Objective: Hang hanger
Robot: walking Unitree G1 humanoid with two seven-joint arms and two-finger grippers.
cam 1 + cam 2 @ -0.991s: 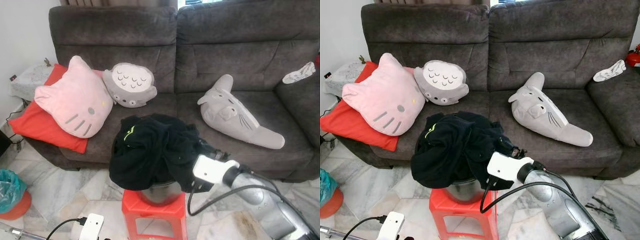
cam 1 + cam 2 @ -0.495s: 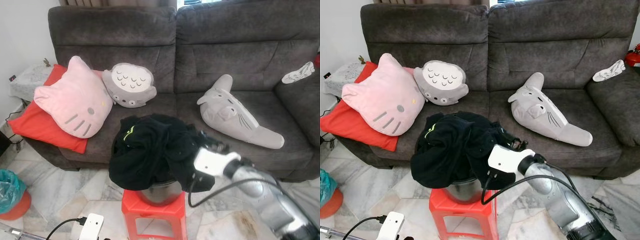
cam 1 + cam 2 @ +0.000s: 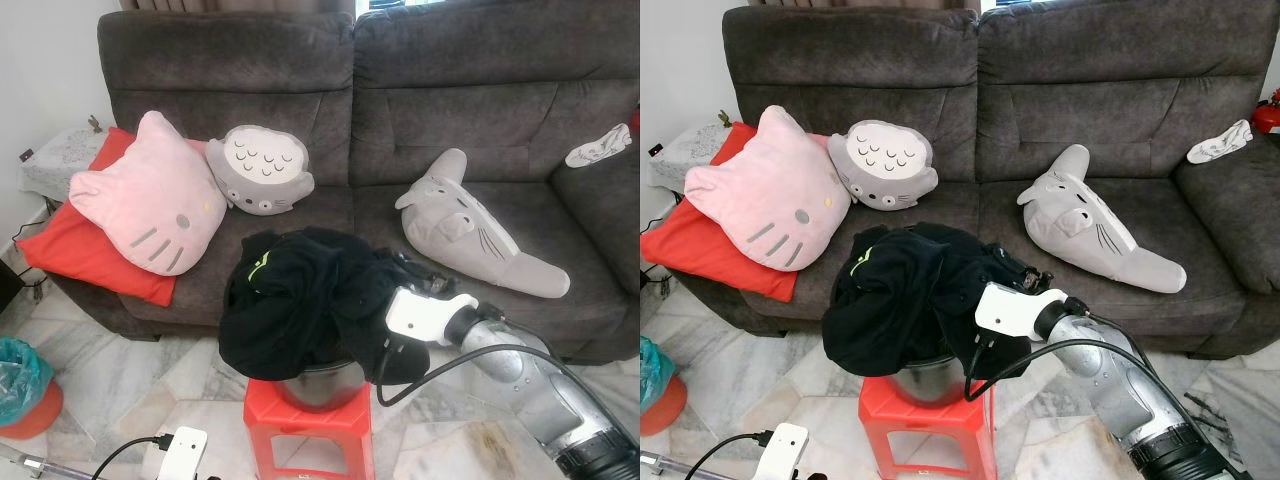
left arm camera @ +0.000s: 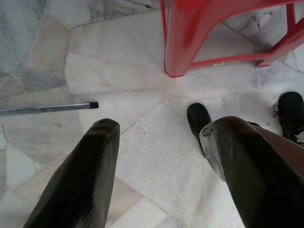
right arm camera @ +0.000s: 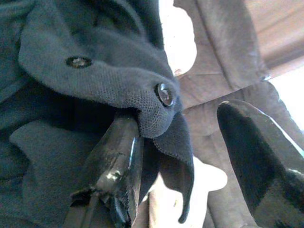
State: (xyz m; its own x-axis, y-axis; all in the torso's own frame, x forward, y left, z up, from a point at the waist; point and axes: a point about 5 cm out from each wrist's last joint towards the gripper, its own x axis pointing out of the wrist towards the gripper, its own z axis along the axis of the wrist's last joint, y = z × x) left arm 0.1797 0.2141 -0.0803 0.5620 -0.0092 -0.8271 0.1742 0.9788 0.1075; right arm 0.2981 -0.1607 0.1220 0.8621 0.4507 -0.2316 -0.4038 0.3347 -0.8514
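Note:
A heap of black clothing [image 3: 300, 300] with a small green mark lies over a metal pot [image 3: 320, 385] on a red plastic stool [image 3: 310, 435] in front of the sofa. My right gripper [image 3: 402, 268] reaches into the heap's right edge. In the right wrist view it [image 5: 180, 118] is open, and a buttoned fold of the black cloth [image 5: 109, 71] lies over one finger [image 5: 116, 156]. My left gripper [image 4: 161, 128] hangs open low over the marble floor, beside a leg of the stool [image 4: 185, 42]. I see no hanger.
The dark grey sofa [image 3: 430, 100] holds a pink cat cushion [image 3: 150, 205], a red cushion [image 3: 60, 250], a round grey cushion [image 3: 262, 170] and a long grey plush [image 3: 475, 235]. A white cloth [image 3: 598, 147] lies on its right arm. An orange-red bin with a teal bag [image 3: 20, 375] stands at left.
My right arm has pushed a little up and forward, deeper into the edge of the black clothing. The heap and cushions stay put.

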